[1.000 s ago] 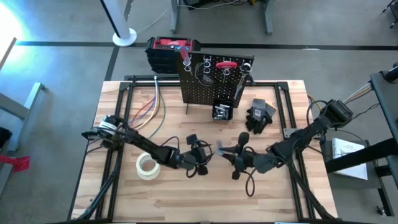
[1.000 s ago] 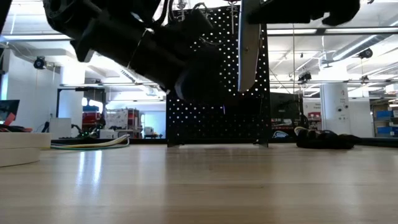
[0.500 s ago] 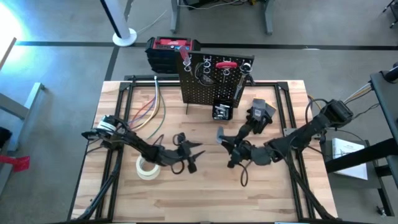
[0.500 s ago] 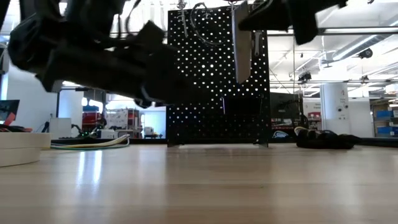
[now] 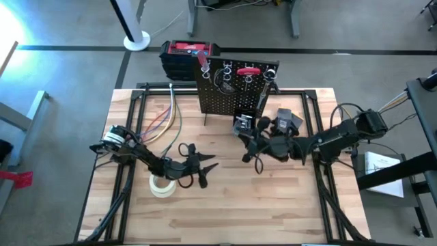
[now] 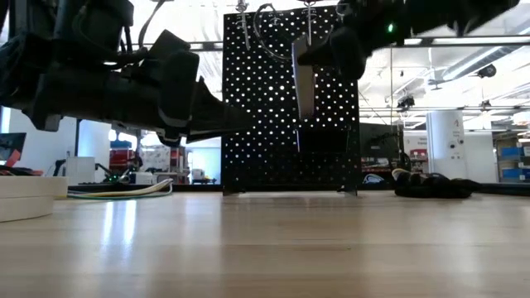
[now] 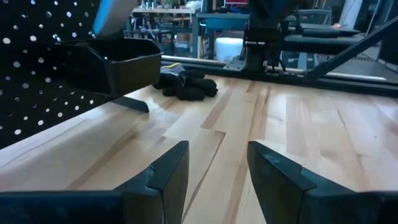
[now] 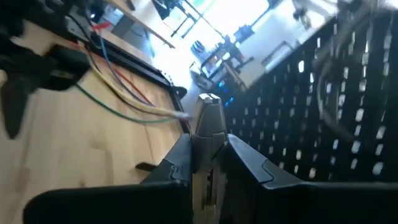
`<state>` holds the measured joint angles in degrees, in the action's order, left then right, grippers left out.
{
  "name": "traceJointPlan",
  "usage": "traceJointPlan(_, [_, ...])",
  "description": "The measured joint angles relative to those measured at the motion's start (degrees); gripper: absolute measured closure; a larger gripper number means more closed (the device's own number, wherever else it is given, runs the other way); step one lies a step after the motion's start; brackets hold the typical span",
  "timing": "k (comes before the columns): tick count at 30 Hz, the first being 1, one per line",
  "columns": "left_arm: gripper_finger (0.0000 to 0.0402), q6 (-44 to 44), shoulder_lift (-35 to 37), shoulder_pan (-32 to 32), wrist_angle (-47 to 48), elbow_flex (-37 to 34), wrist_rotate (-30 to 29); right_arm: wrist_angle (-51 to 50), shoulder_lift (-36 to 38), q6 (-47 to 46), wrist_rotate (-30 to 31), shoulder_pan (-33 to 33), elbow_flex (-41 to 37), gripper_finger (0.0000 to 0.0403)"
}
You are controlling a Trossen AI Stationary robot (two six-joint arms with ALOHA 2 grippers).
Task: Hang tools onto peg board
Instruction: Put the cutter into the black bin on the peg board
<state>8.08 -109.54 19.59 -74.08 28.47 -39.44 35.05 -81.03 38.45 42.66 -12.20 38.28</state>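
Wooden counter (image 5: pixel 225 212), seen from above: the right pincer (image 5: pixel 240 130) is pinching a grey metal tool (image 5: pixel 239 126) just before the peg board (image 5: pixel 229 92). Low view: that tool (image 6: pixel 304 81) is held upright in front of the board's face. Left wrist view: the left pincer (image 7: pixel 217 168) is standing spread and empty over the counter. Right wrist view: fingers (image 8: pixel 180 158) are clamping the tool.

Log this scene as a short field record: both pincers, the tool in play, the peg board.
left pincer: open, empty, low over the table beside the tape roll
right pincer: shut on a grey tool, raised in front of the peg board
tool state: not yet hung
peg board: upright, rings along its top, small bin at its base
gloves: on the table, right of the board
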Motion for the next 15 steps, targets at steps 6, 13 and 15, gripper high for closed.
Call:
traceJointPlan(6, [0.0248,0.0,0.0,0.2,0.0,-0.4,0.0,14.4,0.0,-2.6,-4.9,4.9,-8.0,0.0358])
traceJointPlan(13, [0.0248,0.0,0.0,0.2,0.0,-0.9,0.0,22.8,0.0,-7.2,-8.8,7.4,-16.0,0.0359])
traceJointPlan(15, [0.0248,0.0,0.0,0.2,0.0,-0.8,0.0,22.5,-0.1,-8.3,-8.8,7.6,-17.1,0.0359])
